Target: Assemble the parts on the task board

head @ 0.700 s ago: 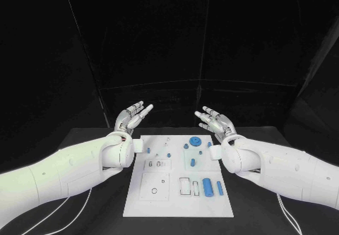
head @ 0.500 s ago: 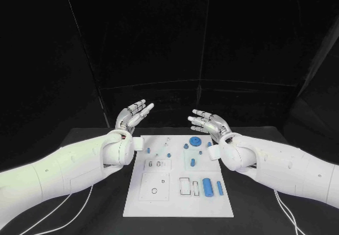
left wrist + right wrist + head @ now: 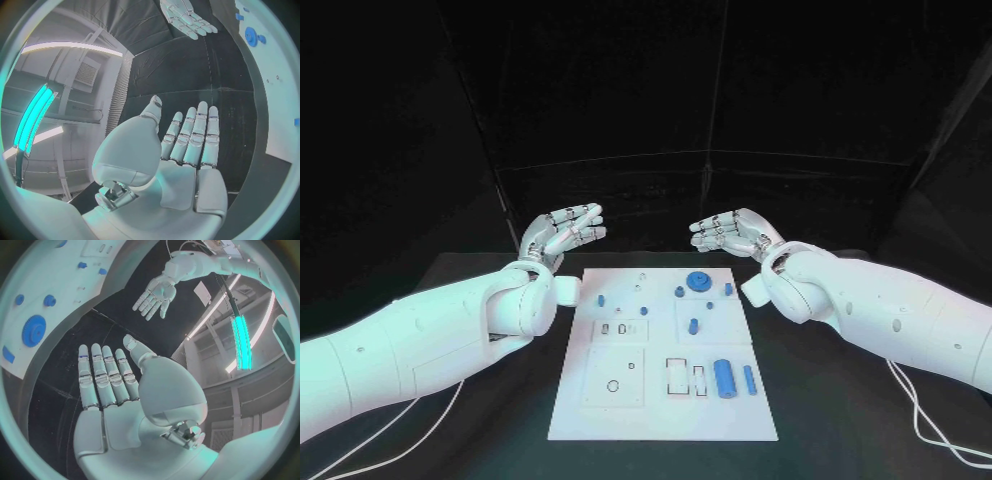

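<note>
Hovering beyond the twelve o'clock edge of the task board point(image 3: 589, 425), left hand point(image 3: 563, 232) and right hand point(image 3: 733, 233) are empty with fingers spread, so no part point(image 3: 724, 378) is yet picked; next comes reaching down for one.

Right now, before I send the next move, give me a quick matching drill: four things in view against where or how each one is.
Things:
1. left hand
2. right hand
3. blue gear
4. large blue cylinder

Places or states:
A. lying on the task board toward its near end
B. empty, raised beyond the board's far left corner
C. on the board's far end
D. empty, raised beyond the board's far right corner

Pairs: 1-B, 2-D, 3-C, 4-A
</note>
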You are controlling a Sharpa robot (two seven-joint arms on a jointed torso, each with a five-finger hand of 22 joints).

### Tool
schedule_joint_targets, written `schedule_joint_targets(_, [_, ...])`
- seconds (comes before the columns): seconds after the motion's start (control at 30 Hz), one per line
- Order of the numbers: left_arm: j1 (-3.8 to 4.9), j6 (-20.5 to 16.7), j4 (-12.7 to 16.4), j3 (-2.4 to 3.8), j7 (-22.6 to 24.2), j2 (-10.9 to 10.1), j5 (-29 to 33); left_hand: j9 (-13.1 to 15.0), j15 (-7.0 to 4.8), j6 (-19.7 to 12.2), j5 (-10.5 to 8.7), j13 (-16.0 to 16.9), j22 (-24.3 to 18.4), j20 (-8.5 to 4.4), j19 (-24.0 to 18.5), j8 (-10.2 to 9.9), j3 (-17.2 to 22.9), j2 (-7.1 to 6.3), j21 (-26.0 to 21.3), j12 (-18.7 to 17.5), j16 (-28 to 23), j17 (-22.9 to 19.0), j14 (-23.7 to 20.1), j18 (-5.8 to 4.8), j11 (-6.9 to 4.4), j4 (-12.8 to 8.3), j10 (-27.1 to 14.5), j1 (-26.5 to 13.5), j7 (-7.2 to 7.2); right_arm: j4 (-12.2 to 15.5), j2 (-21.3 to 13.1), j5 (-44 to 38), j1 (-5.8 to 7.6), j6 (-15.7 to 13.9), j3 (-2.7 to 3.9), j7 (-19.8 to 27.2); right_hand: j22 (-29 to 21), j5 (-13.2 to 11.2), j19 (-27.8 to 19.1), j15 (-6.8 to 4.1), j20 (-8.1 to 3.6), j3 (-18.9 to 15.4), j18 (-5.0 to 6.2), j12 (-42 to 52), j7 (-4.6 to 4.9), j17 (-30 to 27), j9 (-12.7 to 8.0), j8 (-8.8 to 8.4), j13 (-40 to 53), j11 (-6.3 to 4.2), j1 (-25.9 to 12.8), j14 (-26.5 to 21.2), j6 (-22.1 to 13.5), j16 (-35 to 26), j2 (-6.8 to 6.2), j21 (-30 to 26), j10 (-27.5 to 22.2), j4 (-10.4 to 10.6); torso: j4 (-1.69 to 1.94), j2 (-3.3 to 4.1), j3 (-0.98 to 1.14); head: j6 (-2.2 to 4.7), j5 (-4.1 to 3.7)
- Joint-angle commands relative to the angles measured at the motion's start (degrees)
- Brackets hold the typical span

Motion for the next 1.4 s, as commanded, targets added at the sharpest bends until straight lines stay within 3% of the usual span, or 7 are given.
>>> schedule_joint_targets(0.03, [0.12, 2.69, 1.37, 0.05, 1.61, -0.92, -0.72, 0.18, -0.85, 3.52, 0.19, -0.12, 0.25, -0.53, 2.7, 0.67, -0.06, -0.04, 0.91, 0.46, 1.1, 0.37, 3.01, 1.28, -0.85, -0.52, 2.09, 0.87, 1.75, 0.66, -0.28, -13.21, 0.72, -2.61, -0.05, 0.1, 1.17, 0.33, 6.72, -2.49, -2.13, 2.88, 1.19, -0.43, 0.04, 0.12, 0.14, -0.01, 0.17, -2.0, 0.19, 9.21, 7.12, 0.49, -1.03, 3.91, 8.64, -2.24, -0.15, 1.45, -0.12, 0.25, -0.05])
schedule_joint_targets(0.27, [0.24, 3.42, 5.8, 0.05, 1.04, -4.41, -2.51, -0.11, -2.39, 6.87, 0.22, -0.58, 0.4, -2.17, 8.38, 0.98, -0.04, 0.22, 2.23, 0.29, 2.35, 1.27, 8.13, 1.2, -1.93, -1.5, 5.4, 2.0, 1.35, 1.47, -1.22, -24.03, 3.16, -1.62, -0.05, -4.69, 3.6, 0.97, 12.02, -4.88, -4.91, 3.78, 1.1, -1.09, -1.12, 0.24, 0.22, -0.62, 0.42, -3.63, 0.0, 16.47, 9.86, 1.31, -2.9, 9.17, 13.72, -2.25, -0.39, 3.58, -0.2, 1.01, 0.21])
schedule_joint_targets(0.37, [0.32, 3.83, 8.14, 0.05, 0.78, -6.02, -2.98, -0.24, -2.63, 7.29, 0.21, -0.64, 0.3, -2.41, 9.34, 0.85, 0.04, 0.28, 2.26, 0.01, 2.36, 1.46, 8.86, 1.17, -2.05, -1.78, 5.85, 2.25, 1.26, 1.94, -1.38, -29.26, 4.22, -0.36, -0.05, -7.39, 5.52, 1.29, 15.18, -7.09, -6.81, 3.34, 1.26, -0.96, -1.82, 1.93, 0.25, -0.76, 0.65, -4.76, 0.82, 24.48, 10.78, 5.16, -3.55, 12.84, 15.81, -2.32, -0.44, 4.42, -0.25, 1.12, 0.24])
schedule_joint_targets(0.63, [0.41, 4.89, 13.58, 0.05, 0.11, -8.82, -3.34, -0.34, -2.86, 7.79, 0.22, -0.65, 0.18, -2.68, 10.38, 0.71, 0.19, 0.28, 2.26, -0.31, 2.38, 1.7, 9.66, 1.15, -2.19, -2.24, 6.34, 2.62, 1.16, 4.67, -1.73, -43.7, 5.9, 4.41, -0.03, -15.6, 11.66, 4.13, 19.62, -9.81, -10.64, 1.86, 0.91, -1.71, -3.46, 9.2, 0.27, -1.32, 0.92, -6.54, 0.68, 32.88, 13.14, 15.45, -4.94, 23.32, 19.54, -1.84, -0.03, 6.65, -0.53, 1.76, -0.12])
schedule_joint_targets(0.93, [0.58, 5.51, 17.85, 0.05, -0.21, -10.1, -4.2, -0.39, -2.75, 8.06, 0.22, -0.68, -0.05, -2.68, 10.5, 0.58, 0.32, 0.3, 1.92, -0.6, 1.88, 1.66, 9.28, 1.06, -2.16, -2.55, 6.54, 2.82, 1.19, 7.78, -1.55, -54.19, 6.42, 7.31, -0.01, -21.0, 16.24, 1.42, 20.1, -9.45, -10.74, 1.95, 0.93, -4.41, -2.8, 17.62, 0.14, -3.06, 0.55, -6.13, -0.18, 32.99, 11.79, 27.35, -6.15, 30.8, 15.18, -1.67, 0.37, 8.48, -0.64, 2.18, -0.48])
schedule_joint_targets(1.27, [1.28, 5.95, 20.01, 0.06, -0.54, -10.72, -4.37, -0.42, -2.7, 8.09, 0.22, -0.7, -0.15, -2.66, 10.48, 0.49, 0.33, 0.31, 1.76, -0.76, 1.67, 1.63, 9.11, 1.03, -2.12, -2.6, 6.53, 2.79, 1.22, 8.12, -0.22, -57.21, 6.58, 9.9, 0.01, -22.66, 20.17, 1.27, 20.3, -9.27, -9.91, 2.75, 1.15, -3.04, -2.76, 42.08, 0.21, -3.07, 0.87, -5.55, -0.73, 32.67, 9.94, 51.13, -6.41, 37.59, 11.8, -0.88, 0.25, 9.65, -0.75, 2.29, -0.64])
schedule_joint_targets(1.4, [1.37, 6.17, 20.31, 0.06, -0.68, -10.72, -4.38, -0.44, -2.67, 8.1, 0.22, -0.7, -0.19, -2.65, 10.47, 0.45, 0.34, 0.33, 1.7, -0.83, 1.6, 1.63, 9.06, 1.02, -2.1, -2.61, 6.52, 2.75, 1.26, 7.68, 0.4, -57.59, 6.61, 10.85, 0.01, -23.05, 21.09, 1.21, 20.17, -9.23, -9.73, 3.15, 1.09, -2.62, -2.76, 46.69, 0.23, -3.05, 0.87, -5.42, -0.8, 32.49, 9.64, 55.49, -6.54, 39.21, 11.27, -0.7, 0.38, 9.87, -0.78, 2.31, -0.63])
